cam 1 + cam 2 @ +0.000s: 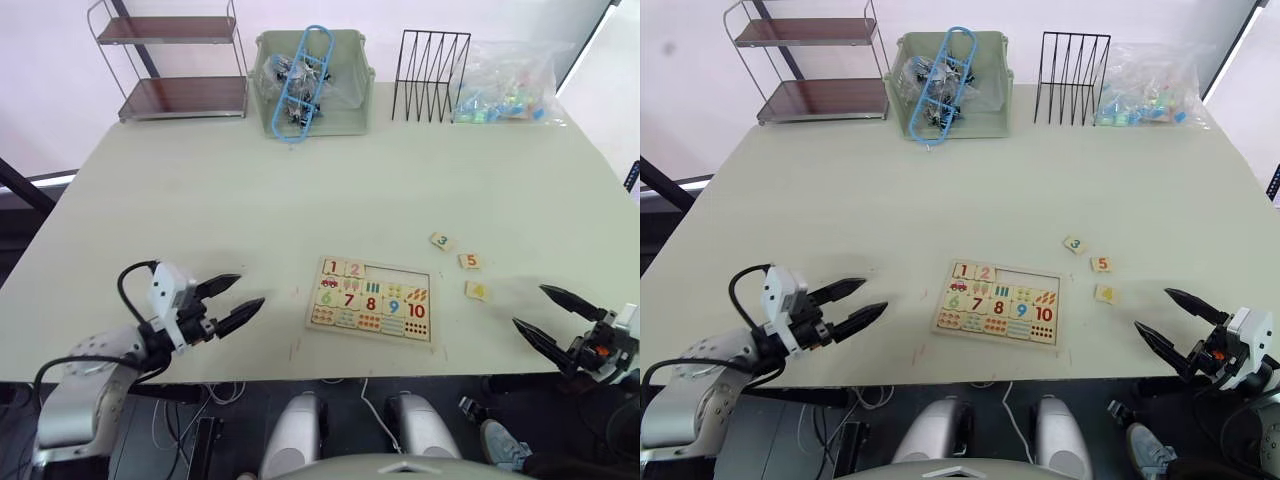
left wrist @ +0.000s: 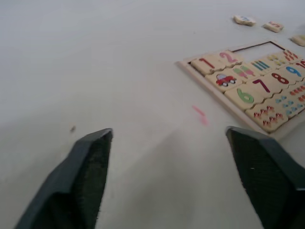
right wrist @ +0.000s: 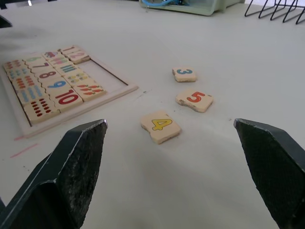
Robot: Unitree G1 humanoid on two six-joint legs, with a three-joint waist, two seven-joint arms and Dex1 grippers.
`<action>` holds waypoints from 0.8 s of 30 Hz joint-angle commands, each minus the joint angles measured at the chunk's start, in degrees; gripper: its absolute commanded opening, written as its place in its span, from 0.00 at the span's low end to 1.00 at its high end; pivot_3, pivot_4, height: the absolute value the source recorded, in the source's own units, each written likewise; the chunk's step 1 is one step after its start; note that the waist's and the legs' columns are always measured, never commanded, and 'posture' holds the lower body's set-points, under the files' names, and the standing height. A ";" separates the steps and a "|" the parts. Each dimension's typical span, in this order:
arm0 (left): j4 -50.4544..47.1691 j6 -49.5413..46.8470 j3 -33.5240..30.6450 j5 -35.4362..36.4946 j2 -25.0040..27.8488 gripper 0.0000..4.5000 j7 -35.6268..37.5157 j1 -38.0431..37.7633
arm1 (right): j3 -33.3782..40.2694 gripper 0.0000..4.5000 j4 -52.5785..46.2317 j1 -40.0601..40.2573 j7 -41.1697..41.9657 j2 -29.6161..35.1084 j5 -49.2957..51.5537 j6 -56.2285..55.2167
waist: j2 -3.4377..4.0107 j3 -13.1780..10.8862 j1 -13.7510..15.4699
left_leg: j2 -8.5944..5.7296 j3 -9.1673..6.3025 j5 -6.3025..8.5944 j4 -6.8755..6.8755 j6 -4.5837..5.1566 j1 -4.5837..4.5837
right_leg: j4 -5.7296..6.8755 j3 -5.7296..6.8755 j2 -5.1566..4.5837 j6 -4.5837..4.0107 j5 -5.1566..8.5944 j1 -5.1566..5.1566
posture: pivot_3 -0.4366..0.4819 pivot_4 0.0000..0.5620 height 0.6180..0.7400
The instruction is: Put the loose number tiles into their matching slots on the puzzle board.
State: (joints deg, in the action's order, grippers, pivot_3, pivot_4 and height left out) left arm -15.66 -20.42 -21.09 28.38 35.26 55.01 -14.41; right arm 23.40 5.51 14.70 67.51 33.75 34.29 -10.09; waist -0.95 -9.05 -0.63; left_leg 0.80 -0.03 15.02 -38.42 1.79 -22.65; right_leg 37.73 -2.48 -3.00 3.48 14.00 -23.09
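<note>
Near the front edge of the worktop [image 1: 200, 180], a smooth pale matte surface, lies the puzzle board [image 1: 372, 300]: flat rectangular pale wood with a raised rim, its grid printed with 6-10, small pictures and dot patterns. Tiles 1 [image 1: 334, 267] and 2 [image 1: 355, 270] sit in the top row at its left end; the rest of that row, the matching slots [image 1: 398, 275], is a bare shallow recess. Three loose square pale-wood tiles lie flat on the worktop just right of the board, apart from each other: tile 3 [image 3: 184, 74] with a blue-green digit, farthest back, tile 5 [image 3: 194, 99] in red, tile 4 [image 3: 161, 126] in yellow, nearest the front. Left claw [image 1: 228, 301] hovers low left of the board, black tapered fingers spread wide, holding nothing. Right claw [image 1: 557, 318] sits at the front right, near tile 4, fingers also wide, empty; finger pads [image 3: 78, 171] show a rough grainy texture. Along the back edge: two-tier wire shelf [image 1: 175, 62] with brown boards, green plastic bin [image 1: 313, 82] holding a blue clip-like loop and dark bits, black wire rack [image 1: 432, 62], clear plastic bag [image 1: 510, 85] of coloured pieces.
</note>
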 commanded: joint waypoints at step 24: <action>-4.86 3.46 -9.29 7.76 -3.45 0.99 -3.47 -9.78 | 2.04 1.00 0.36 -1.75 0.07 2.53 -0.84 0.85 | -0.01 0.00 0.01 | 0.01 0.07 0.00 0.00 0.00 0.00 | -0.07 0.00 0.02 -0.13 0.09 0.00 | 0.48 0.27 1.00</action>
State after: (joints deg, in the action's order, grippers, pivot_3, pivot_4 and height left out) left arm -19.27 -17.67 -28.76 35.05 31.20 51.48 -23.88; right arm 23.81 7.70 13.13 67.92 35.39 32.96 -9.02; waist -0.96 -9.05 -0.62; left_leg 0.81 0.05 15.02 -38.42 1.79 -22.65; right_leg 37.66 -2.48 -2.98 3.35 14.09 -23.09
